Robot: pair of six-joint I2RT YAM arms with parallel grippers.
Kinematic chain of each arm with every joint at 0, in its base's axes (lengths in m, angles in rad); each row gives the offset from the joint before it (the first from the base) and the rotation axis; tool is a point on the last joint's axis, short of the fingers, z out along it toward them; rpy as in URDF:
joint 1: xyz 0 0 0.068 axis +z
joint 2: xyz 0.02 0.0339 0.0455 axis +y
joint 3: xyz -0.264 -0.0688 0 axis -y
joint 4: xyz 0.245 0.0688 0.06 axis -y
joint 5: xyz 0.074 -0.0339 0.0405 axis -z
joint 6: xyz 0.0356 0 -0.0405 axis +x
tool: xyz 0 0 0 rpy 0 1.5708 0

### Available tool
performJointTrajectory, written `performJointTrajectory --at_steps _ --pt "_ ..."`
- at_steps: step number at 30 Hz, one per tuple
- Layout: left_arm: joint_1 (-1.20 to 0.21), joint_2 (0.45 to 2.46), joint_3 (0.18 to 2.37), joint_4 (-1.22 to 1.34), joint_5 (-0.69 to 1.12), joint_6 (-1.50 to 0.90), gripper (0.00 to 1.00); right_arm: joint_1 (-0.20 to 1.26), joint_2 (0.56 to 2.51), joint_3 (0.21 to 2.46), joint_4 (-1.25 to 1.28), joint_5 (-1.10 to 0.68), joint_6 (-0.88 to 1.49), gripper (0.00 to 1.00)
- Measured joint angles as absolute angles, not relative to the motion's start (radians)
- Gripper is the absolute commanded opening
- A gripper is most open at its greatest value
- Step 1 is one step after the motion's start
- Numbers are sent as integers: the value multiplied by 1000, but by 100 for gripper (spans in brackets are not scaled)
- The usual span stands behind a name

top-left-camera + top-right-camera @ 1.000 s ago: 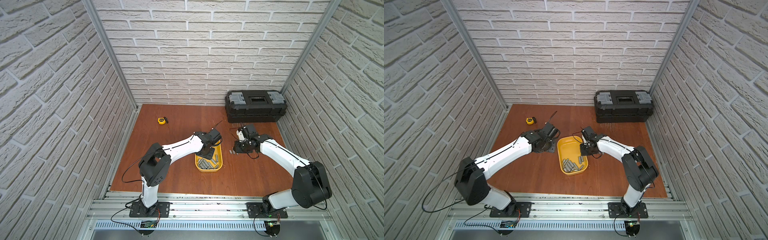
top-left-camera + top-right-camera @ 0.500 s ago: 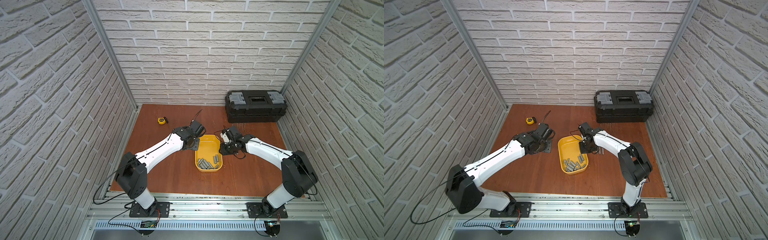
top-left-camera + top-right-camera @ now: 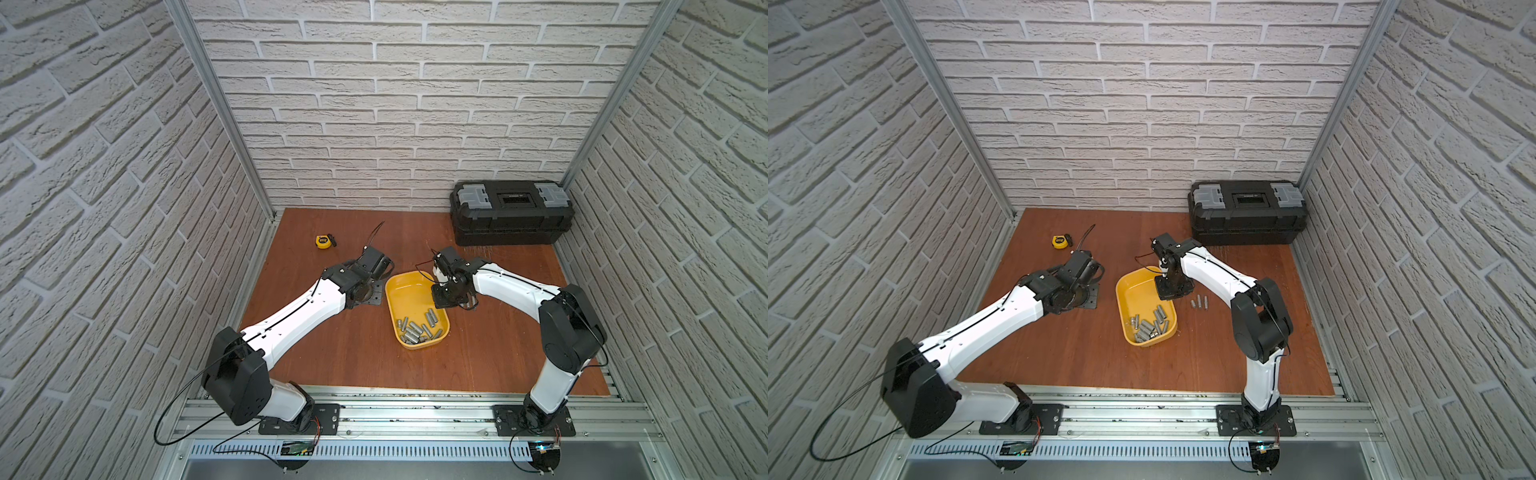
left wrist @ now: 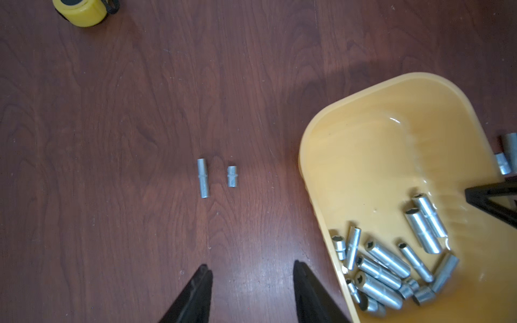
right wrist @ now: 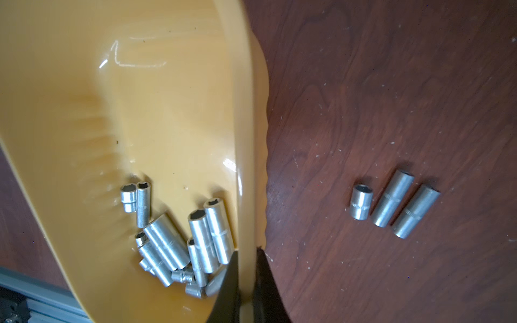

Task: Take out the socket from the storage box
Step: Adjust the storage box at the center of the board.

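- Brown wooden table [image 3: 498,357], ringed by white brick walls [image 3: 395,104], fills both top views, with an aluminium rail [image 3: 415,411] running across the lower part of the frame.
- Just past mid-table sits the yellow storage box [image 3: 405,297]. Its sockets [image 3: 417,330] are heaped at the near end and its far end is bare.
- Your right gripper [image 5: 248,249] is clamped on the box's right-hand wall. The right wrist view shows one finger inside the rim and one outside.
- Just right of the box in a top view, three loose sockets [image 3: 1199,302] lie side by side on the wood.
- Your left gripper [image 4: 251,264] hangs over bare wood left of the box, jaws apart with nothing between them.
- Ahead of its fingertips, two loose sockets [image 4: 203,179] lie parallel on the table, near each other and clear of the box.
- Farther back, at the table's upper left, rests a yellow tape measure [image 3: 324,241].
- Against the back wall, at the table's upper right, stands a black toolbox [image 3: 513,216] with grey latches, its lid shut.
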State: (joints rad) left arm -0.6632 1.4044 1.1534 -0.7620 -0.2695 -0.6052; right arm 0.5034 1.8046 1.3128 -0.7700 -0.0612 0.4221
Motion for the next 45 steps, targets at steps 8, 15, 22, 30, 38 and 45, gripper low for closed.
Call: performJointTrajectory --at_steps 8,15,22,30,38,45 --pt "-642 1341 1094 -754 -273 -603 52 498 1899 1559 -1062 -71 355 2" --pt "-616 1288 1069 -745 -272 -588 53 469 1938 1588 -1233 -151 311 2" --pt "-612 1289 1029 -671 -184 -569 53 458 2001 1606 -1280 -196 290 2" --pt "-665 1366 1007 -586 -55 -535 53 418 2057 1637 -1308 -289 255 2" --pt "-717 1428 1011 -539 -6 -509 53 386 2074 1729 -1379 -339 229 2" --pt "-734 1438 1011 -482 22 -508 53 363 2074 1755 -1392 -349 237 2"
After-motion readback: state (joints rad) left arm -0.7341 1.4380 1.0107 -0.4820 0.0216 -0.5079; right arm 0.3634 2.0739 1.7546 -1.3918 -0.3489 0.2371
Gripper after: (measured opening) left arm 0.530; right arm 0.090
